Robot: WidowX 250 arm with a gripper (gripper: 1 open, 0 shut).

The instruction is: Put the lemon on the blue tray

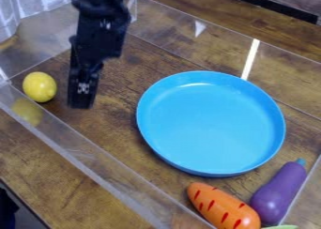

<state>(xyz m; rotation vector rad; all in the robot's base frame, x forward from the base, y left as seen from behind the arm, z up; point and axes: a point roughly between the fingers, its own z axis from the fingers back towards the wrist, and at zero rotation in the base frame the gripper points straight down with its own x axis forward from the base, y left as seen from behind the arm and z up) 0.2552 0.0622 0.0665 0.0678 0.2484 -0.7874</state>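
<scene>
The lemon (40,85) is a small bright-yellow rounded fruit resting on the wooden table at the left. The blue tray (211,120) is a large round sky-blue dish right of centre, with nothing in it. My black gripper (81,94) hangs from the arm coming down from the top, its fingertips low over the table just right of the lemon and apart from it. The jaws stand open with nothing between them.
An orange striped carrot (223,206) and a purple eggplant (283,190) lie at the bottom right, just beyond the tray's rim. A clear plastic wall (75,148) runs diagonally along the left and front of the work area.
</scene>
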